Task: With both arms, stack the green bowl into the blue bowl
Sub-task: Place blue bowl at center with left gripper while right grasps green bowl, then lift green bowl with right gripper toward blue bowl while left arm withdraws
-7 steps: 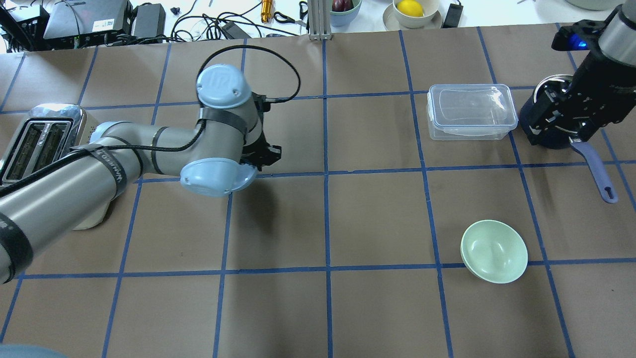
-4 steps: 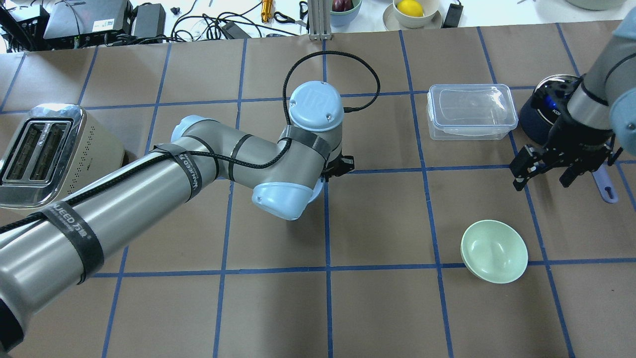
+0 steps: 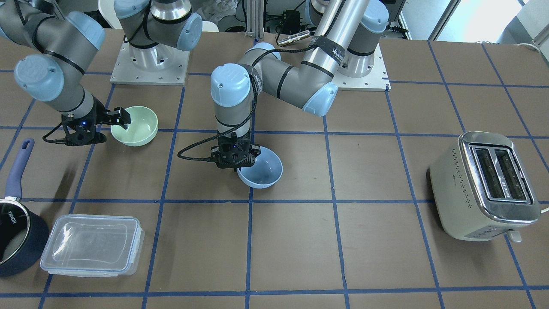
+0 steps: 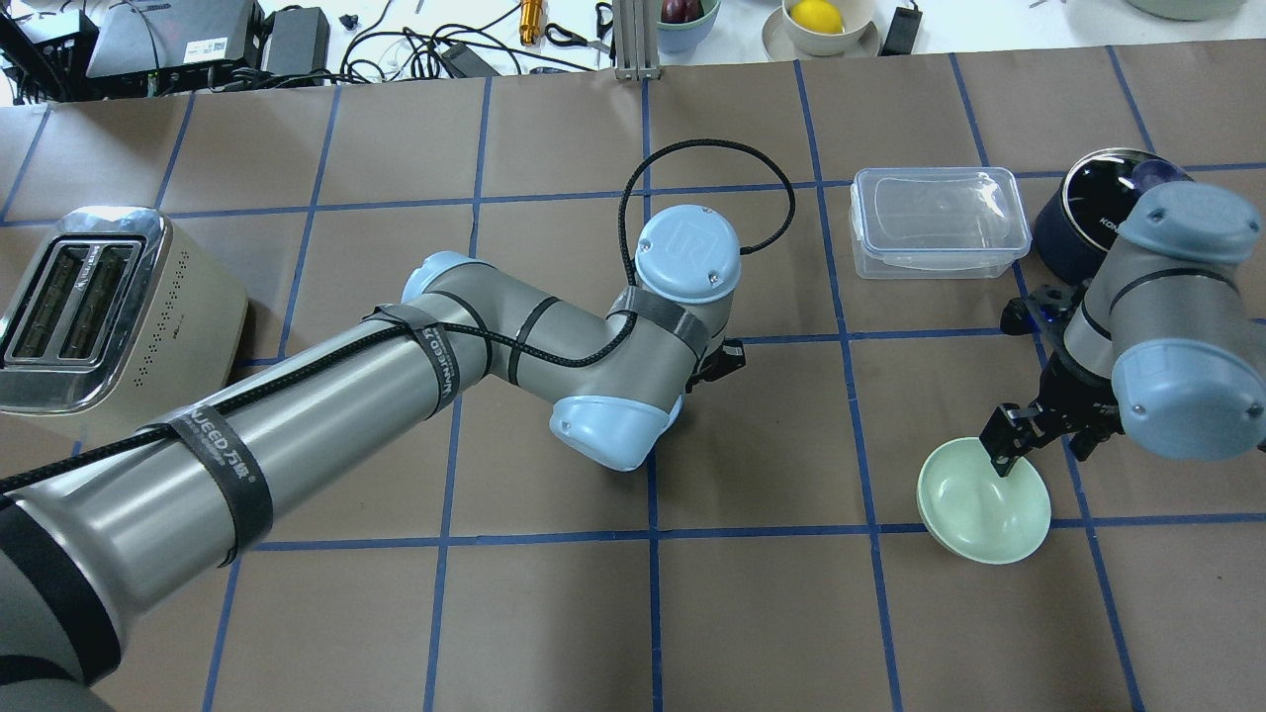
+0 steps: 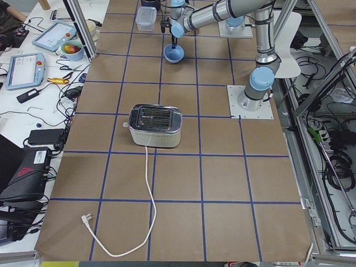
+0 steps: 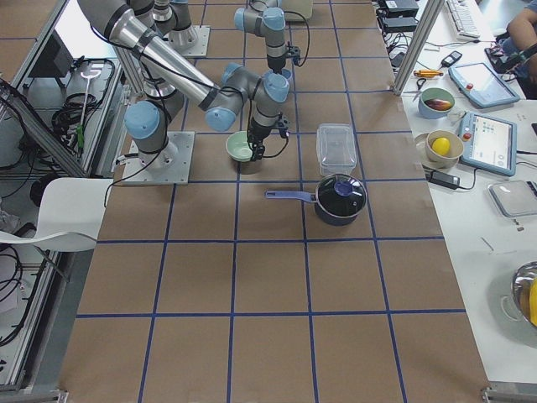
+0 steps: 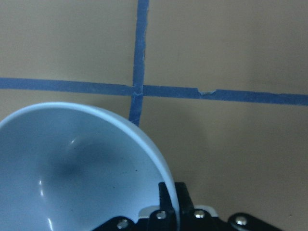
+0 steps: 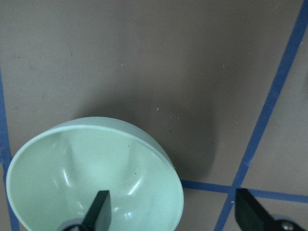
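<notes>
Brown paper ruled with blue tape covers the tabletop [image 3: 386, 266] in front of you.

Front-facing view.
- Blue bowl [image 3: 263, 171]: near the middle of the tabletop, tilted, with its opening turned toward your side. The left pincer [image 3: 242, 165] is clenched on the rim edge nearest the green bowl. You cannot tell from here whether the base touches the paper.
- Green bowl [image 3: 137, 126]: upright on the paper, well apart from the blue bowl. The right pincer [image 3: 112, 128] is spread wide across its rim and grips nothing.
- Toaster [image 3: 484, 189]: on the left arm's side of the tabletop.
- Navy saucepan [image 3: 17, 240] and clear container [image 3: 92, 244]: just beside each other on the right arm's side.

Overhead view. The green bowl [image 4: 979, 509] sits over a tape line. One finger of the right pincer [image 4: 1039, 450] is inside the bowl and the other is outside. The left pincer and the blue bowl are mostly hidden beneath the left arm's wrist.

Left side view. The blue bowl [image 5: 174, 54] is small and far, under the left arm's end.

Right side view. The green bowl [image 6: 239, 147] is below the near arm's wrist, with the saucepan [image 6: 340, 199] near it.

Left wrist view. The fingers [image 7: 164, 199] are pinched together on the blue bowl's [image 7: 72, 168] rim, one on each side of it.

Right wrist view. One of the fingers [image 8: 99, 207] is inside the green bowl [image 8: 72, 178]. The other is over bare paper outside it, with a wide gap between them.
</notes>
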Motion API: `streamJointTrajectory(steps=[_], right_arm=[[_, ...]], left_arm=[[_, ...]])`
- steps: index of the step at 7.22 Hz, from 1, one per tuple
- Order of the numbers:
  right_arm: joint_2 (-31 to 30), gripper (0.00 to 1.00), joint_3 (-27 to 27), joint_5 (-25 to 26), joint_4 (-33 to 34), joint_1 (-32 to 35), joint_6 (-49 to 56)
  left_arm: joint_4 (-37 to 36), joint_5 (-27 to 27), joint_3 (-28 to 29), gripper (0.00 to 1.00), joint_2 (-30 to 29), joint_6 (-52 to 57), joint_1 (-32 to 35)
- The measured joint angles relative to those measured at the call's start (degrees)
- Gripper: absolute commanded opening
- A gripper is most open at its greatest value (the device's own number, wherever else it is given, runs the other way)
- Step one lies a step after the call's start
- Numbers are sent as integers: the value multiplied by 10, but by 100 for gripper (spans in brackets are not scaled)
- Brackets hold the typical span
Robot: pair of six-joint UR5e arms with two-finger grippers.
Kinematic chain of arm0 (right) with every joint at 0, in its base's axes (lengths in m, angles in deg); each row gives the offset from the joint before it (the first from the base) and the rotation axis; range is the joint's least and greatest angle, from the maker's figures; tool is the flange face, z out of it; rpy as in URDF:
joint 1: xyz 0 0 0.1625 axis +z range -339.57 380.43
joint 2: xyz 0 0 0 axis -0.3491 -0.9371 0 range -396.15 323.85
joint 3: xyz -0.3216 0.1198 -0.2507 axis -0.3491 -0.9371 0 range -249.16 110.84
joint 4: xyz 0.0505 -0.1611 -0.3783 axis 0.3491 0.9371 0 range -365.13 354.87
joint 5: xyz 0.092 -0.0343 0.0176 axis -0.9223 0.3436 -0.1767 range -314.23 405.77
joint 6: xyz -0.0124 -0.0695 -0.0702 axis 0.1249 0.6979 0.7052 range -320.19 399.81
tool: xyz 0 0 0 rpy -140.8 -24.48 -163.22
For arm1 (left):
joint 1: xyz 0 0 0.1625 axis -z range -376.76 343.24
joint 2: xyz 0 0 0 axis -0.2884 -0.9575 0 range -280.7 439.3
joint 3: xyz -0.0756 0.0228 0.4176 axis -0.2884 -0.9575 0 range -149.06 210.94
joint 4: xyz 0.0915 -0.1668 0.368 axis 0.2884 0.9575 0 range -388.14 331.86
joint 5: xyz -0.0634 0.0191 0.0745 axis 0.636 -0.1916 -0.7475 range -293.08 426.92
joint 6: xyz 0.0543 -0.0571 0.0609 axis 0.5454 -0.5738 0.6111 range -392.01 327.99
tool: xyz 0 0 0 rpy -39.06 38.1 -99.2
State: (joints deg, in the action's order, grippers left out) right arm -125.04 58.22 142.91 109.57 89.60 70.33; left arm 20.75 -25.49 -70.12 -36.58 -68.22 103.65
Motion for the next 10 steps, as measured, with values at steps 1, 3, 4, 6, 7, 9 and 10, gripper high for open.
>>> streamJointTrajectory(steps=[1,3,4,6,7,9,10], right_arm=[[1,23,18,2,23,0,9],[1,0,29,17,41,0,14],[1,0,30,21,43,0,14],[0,0,27,22,42,0,12],[0,0,19,18,40,1,2],[7,0,-36,-26,9,7,-50],[20,0,-72,-57,-14,15,-79]], left_arm=[[0,0,2,97,5,-8,0],[17,-3,19,98,37,20,-33],[55,-3,28,98,62,72,-67],[150,-5,36,99,131,219,-158],[188,-5,39,99,169,281,-201],[276,-2,51,100,241,361,-268],[310,-2,55,100,272,373,-281]])
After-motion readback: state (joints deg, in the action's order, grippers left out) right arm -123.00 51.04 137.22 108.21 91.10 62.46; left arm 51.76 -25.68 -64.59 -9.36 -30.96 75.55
